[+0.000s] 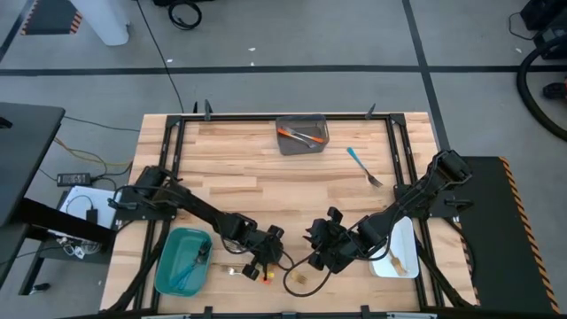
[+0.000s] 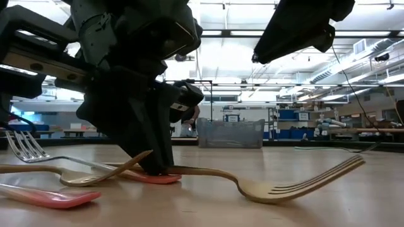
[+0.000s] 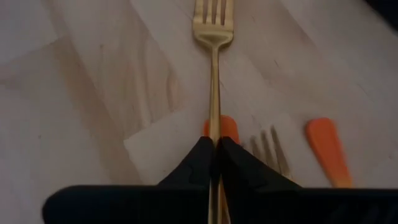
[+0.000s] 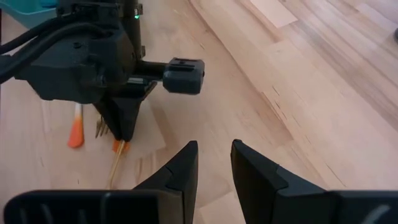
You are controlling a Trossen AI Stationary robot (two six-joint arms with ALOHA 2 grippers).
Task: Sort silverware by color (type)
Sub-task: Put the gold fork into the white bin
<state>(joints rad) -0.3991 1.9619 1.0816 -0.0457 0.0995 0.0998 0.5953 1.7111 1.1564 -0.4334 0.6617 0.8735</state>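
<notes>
A gold fork [image 3: 213, 37] lies on the wood table near its front edge, tines [image 2: 315, 180] pointing away from my left gripper [image 3: 215, 146], which is shut on its handle. Orange-handled silverware [image 3: 326, 148] and a silver fork head [image 3: 268, 146] lie beside and under the gripper. My right gripper [image 4: 214, 163] hovers open just to the right of it, with nothing between its fingers. A blue-handled fork [image 1: 363, 166] lies at the far right. My left gripper pinches the gold fork's handle [image 3: 214, 127] between its two fingertips, partway back from the head. The fingers slant down from the table's left side, and the handle runs forward out between them. The fork's head end [image 2: 278, 188] rests on the table.
A teal bin [image 1: 182, 264] sits at the near left and a white bin [image 1: 396, 257] at the near right. A grey bin [image 1: 301, 136] at the far edge holds orange-handled pieces. The table's middle is bare wood.
</notes>
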